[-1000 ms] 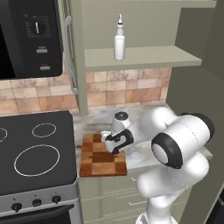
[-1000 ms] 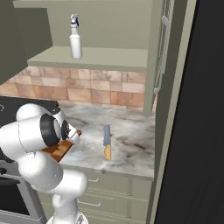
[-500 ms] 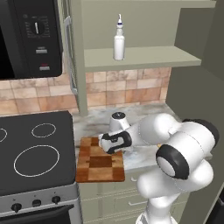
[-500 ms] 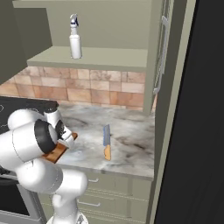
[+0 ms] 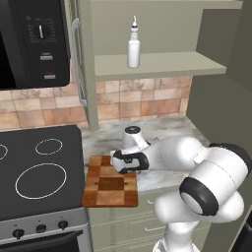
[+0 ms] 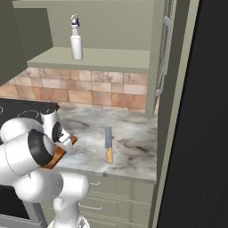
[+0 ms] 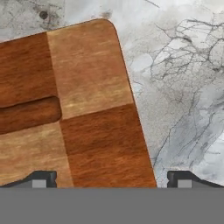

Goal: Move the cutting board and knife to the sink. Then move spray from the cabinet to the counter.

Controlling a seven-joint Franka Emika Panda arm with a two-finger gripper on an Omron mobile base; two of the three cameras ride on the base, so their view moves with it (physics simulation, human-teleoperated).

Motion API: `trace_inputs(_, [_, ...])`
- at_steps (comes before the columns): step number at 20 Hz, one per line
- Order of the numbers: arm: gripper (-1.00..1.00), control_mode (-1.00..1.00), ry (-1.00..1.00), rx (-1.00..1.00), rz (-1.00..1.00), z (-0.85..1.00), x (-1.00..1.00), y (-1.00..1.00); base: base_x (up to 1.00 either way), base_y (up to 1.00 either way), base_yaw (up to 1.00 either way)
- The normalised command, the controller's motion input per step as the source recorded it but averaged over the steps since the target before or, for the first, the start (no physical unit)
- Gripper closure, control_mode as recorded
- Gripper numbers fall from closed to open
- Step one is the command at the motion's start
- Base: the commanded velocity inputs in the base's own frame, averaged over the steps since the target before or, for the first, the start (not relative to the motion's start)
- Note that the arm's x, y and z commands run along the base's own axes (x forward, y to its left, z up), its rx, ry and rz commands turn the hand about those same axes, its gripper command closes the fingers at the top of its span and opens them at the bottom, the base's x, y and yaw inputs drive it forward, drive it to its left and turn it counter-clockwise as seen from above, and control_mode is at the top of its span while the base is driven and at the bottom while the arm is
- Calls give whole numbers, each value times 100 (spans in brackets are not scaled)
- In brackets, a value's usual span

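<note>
The cabinet (image 5: 162, 64) takes up the upper right of the left base view, its shelf open, and the spray (image 5: 133, 48) stands upright on that shelf, untouched. Below it the counter (image 6: 133, 133) runs across the middle of the right base view, marbled grey and white. The cutting board (image 5: 110, 187) lies flat at the lower centre of the left base view, right beside the black stovetop (image 5: 37, 172), with its front edge out at the counter's lip. The knife (image 6: 108, 144) lies well apart from the board, in the middle of the right base view, handle toward the front edge.

The gripper (image 7: 111, 179) hangs low over the board's rounded corner, its jaws spread wide with nothing between them; in the hand view one tip sits over wood and the other over bare stone.

To my eye the risk is the grip itself. A flat, wide board offers only its edge, so closing on just the corner could let it pivot, slip out, or tip off the counter's lip.
</note>
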Motion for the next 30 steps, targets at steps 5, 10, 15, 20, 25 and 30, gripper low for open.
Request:
trace_inputs(5, [-100, -100, -25, 1, -8, 93, -19, -30, 0, 0, 0])
trace_inputs(10, [-100, -100, -16, 4, -1, 100, -34, -35, 0, 0, 0])
trace_inputs(15, [-100, -100, -4, 1, 7, 97, -57, -31, 0, 0, 0])
trace_inputs(20, [-100, -100, 0, 0, 29, 66, -72, 3, 0, 0, 0])
trace_inputs(25, [-100, -100, 0, -9, 43, 33, -69, 29, 0, 0, 0])
trace_inputs(30, [-100, -100, -5, -25, 40, 24, -86, 25, 0, 0, 0])
